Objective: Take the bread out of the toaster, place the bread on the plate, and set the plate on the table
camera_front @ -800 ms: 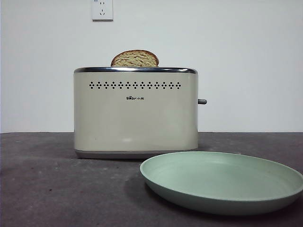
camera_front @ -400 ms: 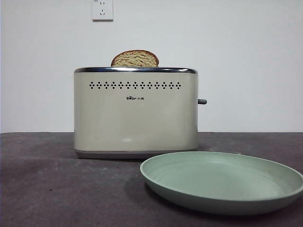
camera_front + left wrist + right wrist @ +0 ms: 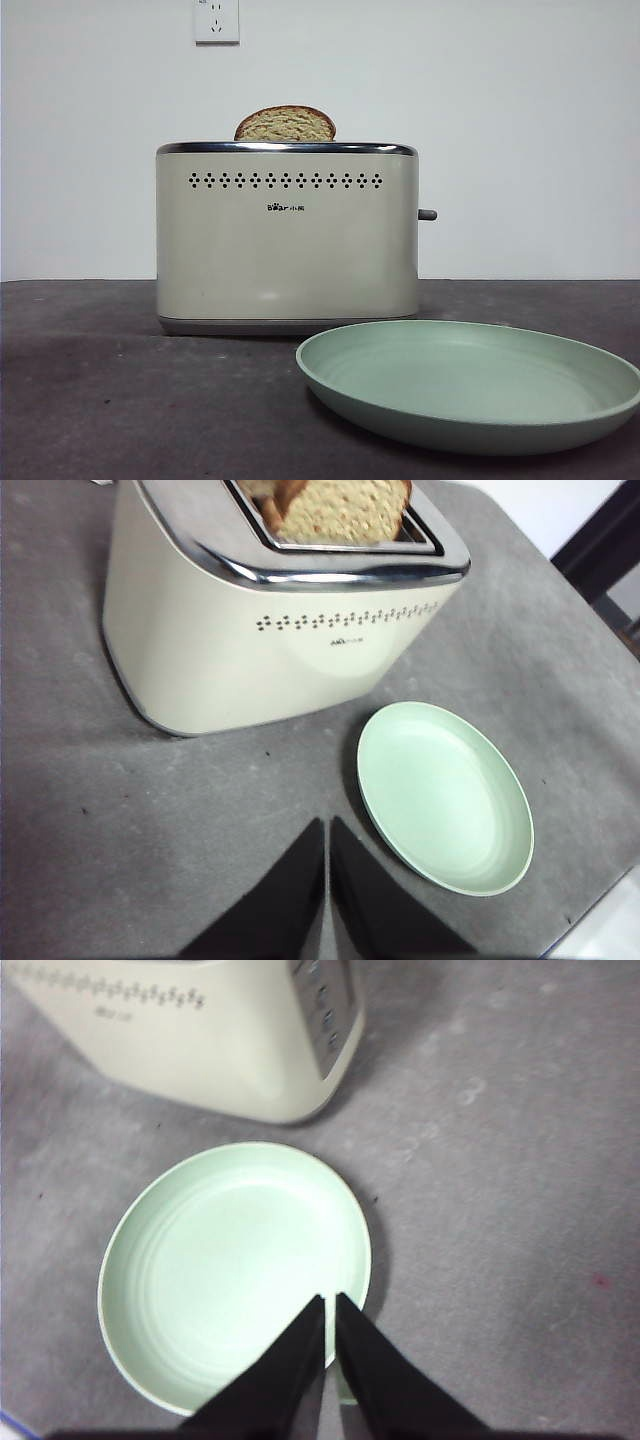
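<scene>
Toaster (image 3: 287,238) sits left of centre on the surface (image 3: 120,400), cream body, chrome top rim, vent holes and "Bear" logo facing the front camera, lever knob (image 3: 427,214) on its right side. Bread (image 3: 285,124) is in the slot, upright, only the domed brown-crusted top poking above the rim in the front view. My left wrist camera shows the speckled face of that slice (image 3: 340,510) and the crust edge of a second slice (image 3: 268,498) just beside it in the slot. Plate (image 3: 470,383), pale mint green, lies flat on the surface to the right of the toaster and nearer the front camera, close to it but not touching, with nothing on it.

My left claw (image 3: 327,832) is high up off to the left, well away from the plate, jaws pressed together, holding nothing. My right claw (image 3: 330,1308) is high up off to the side of the plate (image 3: 230,1270), pointing slantwise toward it, jaws also closed tip to tip, gripping nothing. Neither arm appears in the front view. Wall socket (image 3: 216,20) is up on the white wall behind the toaster.
</scene>
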`<action>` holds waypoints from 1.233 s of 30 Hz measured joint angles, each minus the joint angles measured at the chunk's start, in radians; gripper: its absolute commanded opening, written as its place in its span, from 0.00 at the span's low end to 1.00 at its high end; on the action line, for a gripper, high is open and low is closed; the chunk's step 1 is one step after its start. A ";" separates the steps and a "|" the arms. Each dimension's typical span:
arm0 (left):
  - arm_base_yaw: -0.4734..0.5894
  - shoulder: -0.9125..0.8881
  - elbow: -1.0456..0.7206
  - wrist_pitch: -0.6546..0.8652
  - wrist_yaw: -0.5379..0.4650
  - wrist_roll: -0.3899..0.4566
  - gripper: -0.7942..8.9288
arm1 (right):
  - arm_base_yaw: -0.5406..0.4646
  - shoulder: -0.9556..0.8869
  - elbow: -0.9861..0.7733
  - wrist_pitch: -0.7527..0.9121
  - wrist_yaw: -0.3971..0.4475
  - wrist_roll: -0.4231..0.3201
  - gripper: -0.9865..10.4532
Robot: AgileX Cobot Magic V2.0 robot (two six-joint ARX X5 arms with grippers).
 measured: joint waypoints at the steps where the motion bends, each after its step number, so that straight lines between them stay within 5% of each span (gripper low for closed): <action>1: -0.003 0.003 0.000 -0.002 0.000 0.003 0.09 | 0.004 0.000 0.000 0.000 0.002 -0.003 0.09; 4: -0.003 0.003 0.000 -0.005 0.000 0.011 0.18 | 0.009 0.000 0.000 0.000 0.004 -0.006 0.14; 9: -0.003 0.003 0.000 0.004 0.000 0.018 0.50 | 0.009 0.000 0.000 0.000 0.026 -0.002 0.38; 23: -0.059 0.079 0.028 0.205 0.000 0.019 0.50 | 0.009 0.000 0.000 -0.021 0.032 0.027 0.38; 37: -0.177 0.548 0.407 0.272 -0.023 0.169 0.50 | 0.009 0.000 0.000 -0.021 0.032 0.027 0.38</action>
